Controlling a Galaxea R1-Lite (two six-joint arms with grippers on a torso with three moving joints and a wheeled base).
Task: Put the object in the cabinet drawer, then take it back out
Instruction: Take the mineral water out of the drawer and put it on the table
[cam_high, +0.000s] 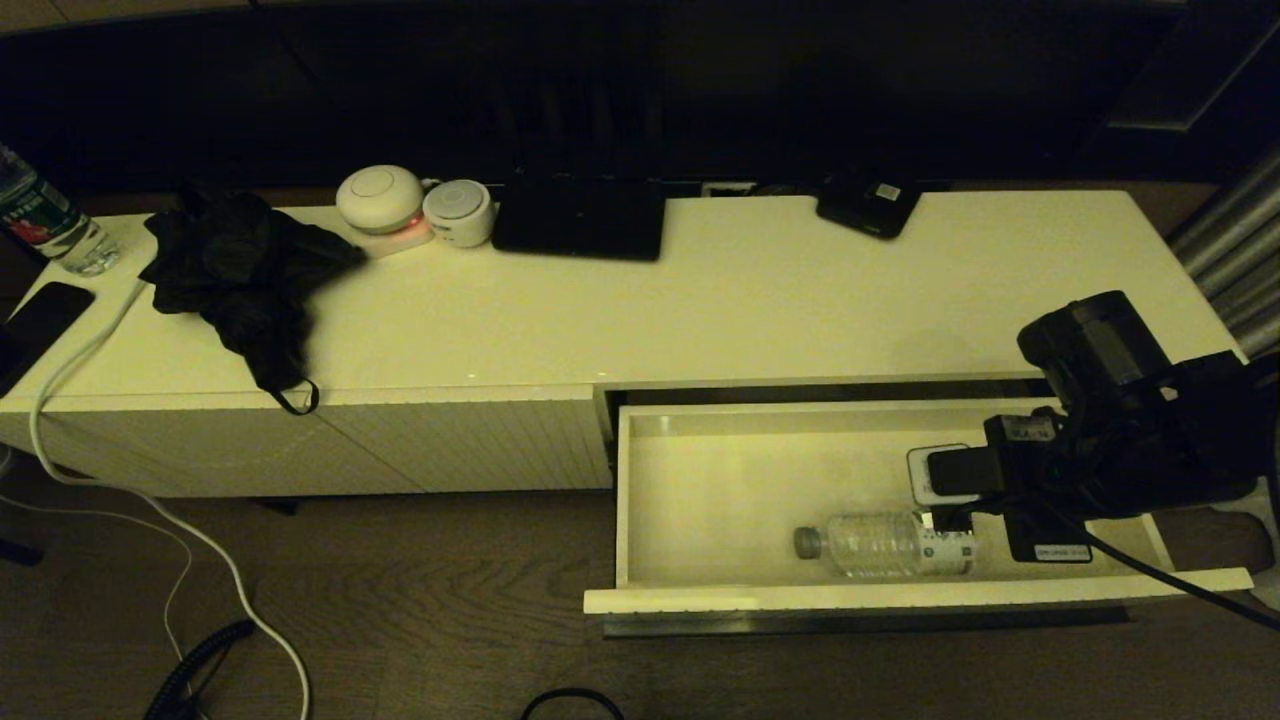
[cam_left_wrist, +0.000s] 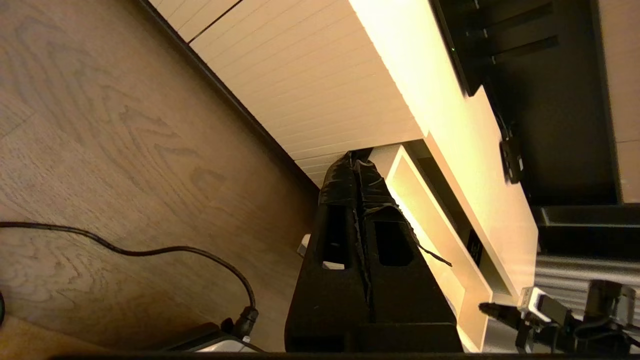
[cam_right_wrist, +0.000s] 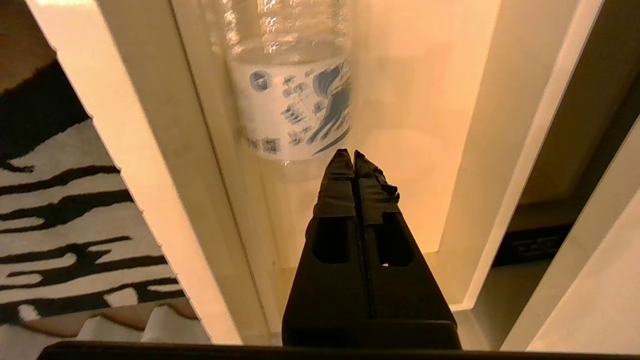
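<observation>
**Bottle lying in the open drawer, right gripper pressed shut at its base**

Drawer (cam_high: 640, 500) pulled out from the right half of the long white cabinet (cam_high: 700, 310), plain white inside. Small clear bottle (cam_high: 885, 545) lying on its side on the drawer floor, close along the front wall, grey cap toward the robot's left, pale label at the other end. Right gripper (cam_right_wrist: 354, 152) reaching down into the drawer from the right, fingers pressed together with nothing between them, tips just at the labelled base of the bottle; whether touching it, cannot tell. Left gripper (cam_left_wrist: 356, 159) low beside the cabinet's ribbed front, above the wooden floor (cam_left_wrist: 100, 125), fingers likewise pressed together and holding nothing.

On the cabinet top: crumpled black cloth (cam_high: 245, 270) hanging over the front edge at the left, two round white devices (cam_high: 415, 205) side by side near the back. Second bottle with a red-green label (cam_high: 45, 225) standing at the far left end. White cable (cam_high: 150, 510) trailing from the left end down across the floor.
</observation>
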